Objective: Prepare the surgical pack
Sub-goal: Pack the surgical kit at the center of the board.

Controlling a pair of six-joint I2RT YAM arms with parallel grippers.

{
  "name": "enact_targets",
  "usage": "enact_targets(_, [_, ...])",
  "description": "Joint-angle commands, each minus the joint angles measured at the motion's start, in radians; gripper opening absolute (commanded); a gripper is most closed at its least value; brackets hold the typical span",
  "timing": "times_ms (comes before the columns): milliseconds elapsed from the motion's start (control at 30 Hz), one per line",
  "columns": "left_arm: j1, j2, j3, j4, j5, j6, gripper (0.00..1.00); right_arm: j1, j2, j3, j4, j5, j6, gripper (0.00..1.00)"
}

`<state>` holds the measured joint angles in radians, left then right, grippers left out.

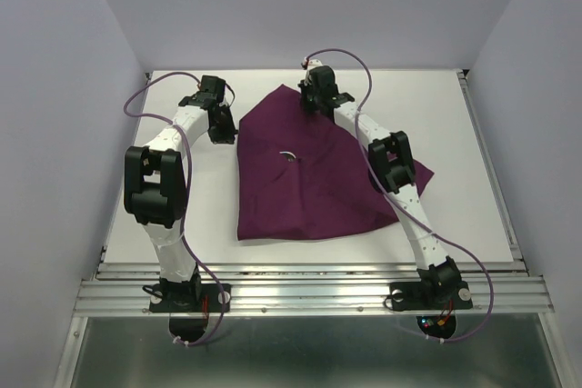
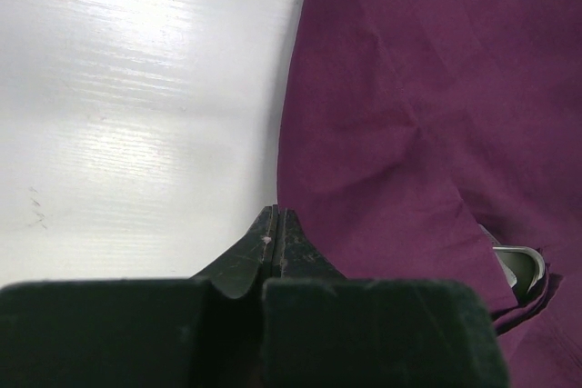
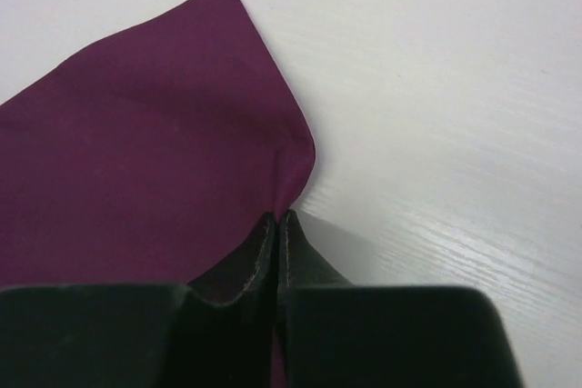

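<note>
Top external view, from the left: the left gripper [image 1: 221, 123] sits low at the left hem of the surgical pack [image 1: 309, 193]. The pack lies crumpled and partly folded across the middle of the white table [image 1: 455, 134]. In the left wrist view the fingers are pressed together, with their tips right at the cloth's edge. Whether any fabric is caught between them I cannot tell.

Toward the middle of the cloth, a metal rim [image 2: 520, 265] peeks out from under a fold, so something probably lies wrapped inside.

Further right, the right gripper [image 3: 277, 217] is at the far corner of the pack. Its jaws are closed, and the purple hem curves down into them, so it looks to be pinching that corner.

The step in hand looks like drawing this far corner over the bundle. To do it well, I would:

- Raise the corner only enough for the flap to clear the hump in the middle, then carry it straight toward the near side so the fold lies square.
- Keep the left gripper steady at its hem as an anchor, so the whole cloth does not slide along with the pull.
- Move slowly. The pinch is thin and close to the edge, and a jerk could slip the fabric free or shift whatever is inside.
</note>
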<state>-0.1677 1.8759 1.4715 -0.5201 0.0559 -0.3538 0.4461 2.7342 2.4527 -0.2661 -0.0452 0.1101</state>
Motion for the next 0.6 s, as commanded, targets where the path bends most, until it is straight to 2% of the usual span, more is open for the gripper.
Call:
enact_targets(0, [0.008, -0.035, -0.010, 0.006, 0.002, 0.003, 0.00, 0.008, -0.111, -0.034, -0.035, -0.027, 0.011, 0.01])
enact_targets(167, [0.010, -0.069, 0.004, -0.007, -0.005, 0.006, 0.00, 0.008, -0.263, -0.176, 0.033, -0.033, 0.022, 0.01])
enact_targets(367, [0.017, -0.133, -0.013, -0.018, -0.022, 0.018, 0.00, 0.017, -0.483, -0.460, 0.142, -0.104, 0.025, 0.01])
enact_targets(567, [0.019, -0.198, -0.069, 0.003, -0.002, 0.010, 0.00, 0.115, -0.672, -0.685, 0.172, -0.104, -0.010, 0.01])
